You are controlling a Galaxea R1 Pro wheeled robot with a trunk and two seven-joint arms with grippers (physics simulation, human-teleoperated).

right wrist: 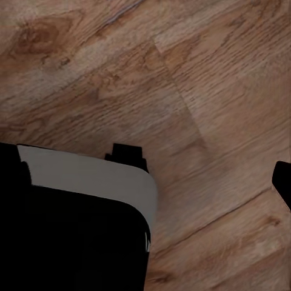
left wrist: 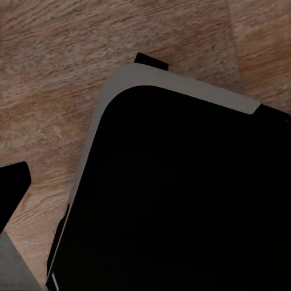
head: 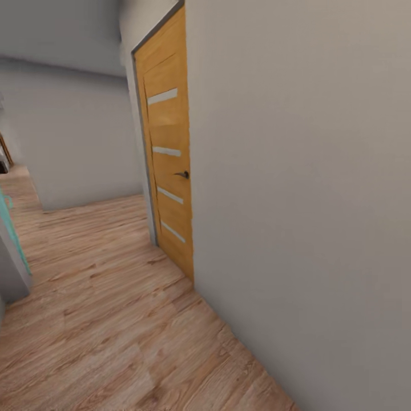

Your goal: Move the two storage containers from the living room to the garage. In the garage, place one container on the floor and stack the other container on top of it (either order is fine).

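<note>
One orange-brown door (head: pixel 167 148) beside wood-plank flooring (head: pixel 114 319).

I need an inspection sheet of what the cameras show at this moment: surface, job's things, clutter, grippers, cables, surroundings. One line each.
Surface: wood-plank floor, bare where it shows; both wrist views look down on the same planks.
Job's things: nothing seen; no red-orange container in these pictures.
Clutter: nothing seen.
Grippers: cannot tell open or shut; a dark tip at the edge of the left wrist view and one in the right wrist view may be fingers. A black, grey-edged robot body shows in both wrist views.
Cables: nothing seen.
Surroundings: hallway; plain wall close on the right, shut orange-brown door with a dark handle, teal-edged object at the left edge.
</note>
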